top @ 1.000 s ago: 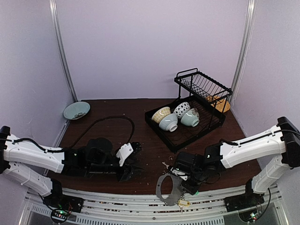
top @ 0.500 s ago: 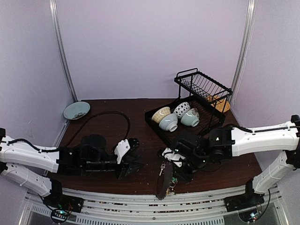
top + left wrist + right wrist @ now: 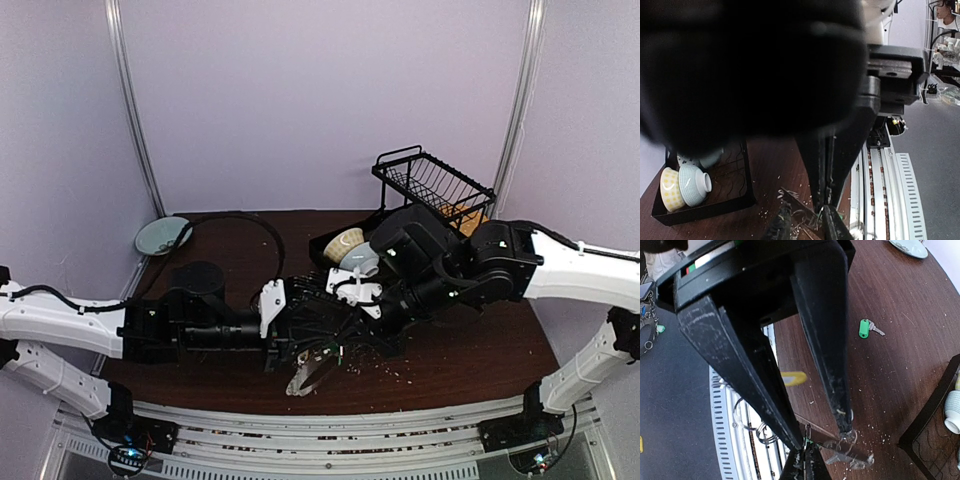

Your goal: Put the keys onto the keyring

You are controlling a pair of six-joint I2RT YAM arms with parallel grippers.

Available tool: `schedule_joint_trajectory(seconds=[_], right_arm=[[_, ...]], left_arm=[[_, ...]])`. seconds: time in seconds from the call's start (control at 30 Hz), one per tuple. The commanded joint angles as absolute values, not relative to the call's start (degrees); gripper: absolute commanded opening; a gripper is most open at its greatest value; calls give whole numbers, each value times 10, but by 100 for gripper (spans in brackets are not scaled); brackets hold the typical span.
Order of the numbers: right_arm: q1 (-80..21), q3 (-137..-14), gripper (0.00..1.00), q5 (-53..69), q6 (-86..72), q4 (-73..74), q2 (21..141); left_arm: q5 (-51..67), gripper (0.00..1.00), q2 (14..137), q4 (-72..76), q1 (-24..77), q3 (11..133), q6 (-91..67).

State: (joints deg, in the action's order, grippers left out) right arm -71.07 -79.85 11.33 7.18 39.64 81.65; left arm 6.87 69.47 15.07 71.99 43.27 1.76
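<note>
Both arms have closed on the middle since a second ago. The right arm [image 3: 560, 265] has swung up-left off the near edge, the left arm [image 3: 70, 320] has pushed right to meet it, and the keyring [image 3: 312, 371] came along. The left claw [image 3: 300, 345] and right claw [image 3: 822, 436] now crowd together at lower centre of the top view.

Right claw: tips a narrow gap apart, metal across them; cannot tell if clamped. Left claw: its wrist view is mostly blacked out, cannot tell.

The keyring sits tilted just below both claws, long axis lower left to upper right, both arms about equally near.

Loose keys, right wrist view:
- yellow-headed key [image 3: 793, 378], mid-frame by the surface [image 3: 900, 380] edge
- green-tagged key [image 3: 864, 328], upper right, well apart from the tips
</note>
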Motion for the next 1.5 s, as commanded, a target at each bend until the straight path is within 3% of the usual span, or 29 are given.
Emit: schedule_joint_trajectory(seconds=[0.0, 0.17, 0.5, 0.9, 1.07, 1.27, 1.47], right_arm=[[-721, -830, 0, 131, 127, 418, 826], [-722, -840, 0, 117, 141, 423, 827], [-722, -836, 0, 107, 153, 411, 814], [-722, -825, 0, 116, 153, 391, 797], [-722, -805, 0, 116, 152, 372, 783], [-722, -807, 0, 119, 151, 370, 783], [-722, -804, 0, 121, 151, 364, 779]], left_arm=[[74, 23, 706, 132, 725, 455, 49], [103, 15, 692, 125, 725, 451, 60], [83, 21, 662, 105, 725, 427, 51], [65, 13, 664, 128, 725, 422, 42], [63, 24, 594, 267, 725, 324, 40], [84, 35, 618, 245, 725, 359, 47], [94, 29, 654, 237, 725, 395, 54]])
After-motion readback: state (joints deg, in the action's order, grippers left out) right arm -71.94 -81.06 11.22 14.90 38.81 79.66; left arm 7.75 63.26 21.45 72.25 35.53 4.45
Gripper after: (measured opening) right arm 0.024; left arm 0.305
